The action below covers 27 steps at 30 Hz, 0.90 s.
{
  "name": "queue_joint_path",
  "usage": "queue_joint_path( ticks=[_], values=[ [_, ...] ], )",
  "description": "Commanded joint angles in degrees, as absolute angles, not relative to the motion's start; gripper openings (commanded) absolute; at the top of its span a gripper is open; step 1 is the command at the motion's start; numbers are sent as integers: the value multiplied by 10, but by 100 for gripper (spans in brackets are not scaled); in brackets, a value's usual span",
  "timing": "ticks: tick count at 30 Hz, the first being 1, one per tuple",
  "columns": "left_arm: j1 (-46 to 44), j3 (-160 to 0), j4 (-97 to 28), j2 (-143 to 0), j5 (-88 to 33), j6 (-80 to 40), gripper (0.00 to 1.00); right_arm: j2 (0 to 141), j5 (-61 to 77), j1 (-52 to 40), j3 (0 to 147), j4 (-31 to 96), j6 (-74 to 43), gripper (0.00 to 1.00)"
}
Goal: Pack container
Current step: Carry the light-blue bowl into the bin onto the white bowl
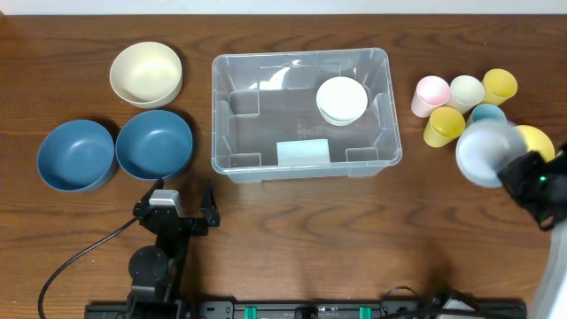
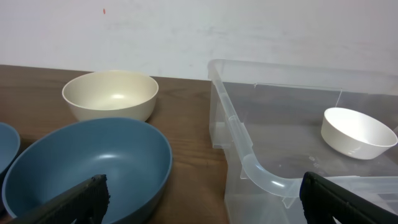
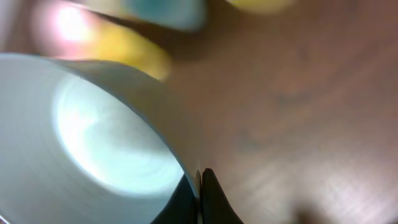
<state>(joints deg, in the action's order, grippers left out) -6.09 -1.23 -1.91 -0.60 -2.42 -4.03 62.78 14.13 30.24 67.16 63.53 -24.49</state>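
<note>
The clear plastic container (image 1: 301, 111) stands at the table's middle with a pale label and a small white bowl in its back right; it also shows in the left wrist view (image 2: 261, 168) with a white bowl (image 2: 357, 132) inside. My right gripper (image 1: 509, 173) is shut on the rim of a white bowl (image 1: 485, 151), held above the table at the right; the right wrist view shows the fingers (image 3: 200, 186) pinching the bowl wall (image 3: 93, 137). My left gripper (image 1: 182, 213) is open and empty in front of the blue bowls.
Two blue bowls (image 1: 75, 155) (image 1: 154, 143) and a cream bowl (image 1: 146, 73) sit left of the container. Pink (image 1: 431, 94), cream (image 1: 466, 91), yellow (image 1: 499, 86) (image 1: 443, 126) and teal (image 1: 487, 113) cups cluster at the right.
</note>
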Motion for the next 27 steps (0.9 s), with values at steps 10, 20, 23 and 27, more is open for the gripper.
queue_joint_path(
  ticks=[10,20,23,27],
  values=[
    [-58,-2,-41,-3,-13,-33,98,531,198,37,727,491,-240,2],
    [-58,-2,-41,-3,-13,-33,98,752,82,-117,729,403,-217,2],
    [-58,-2,-41,-3,-13,-33,98,825,51,-145,735,384,-208,2],
    [-58,-2,-41,-3,-13,-33,98,896,8,-171,742,369,-202,1]
  ],
)
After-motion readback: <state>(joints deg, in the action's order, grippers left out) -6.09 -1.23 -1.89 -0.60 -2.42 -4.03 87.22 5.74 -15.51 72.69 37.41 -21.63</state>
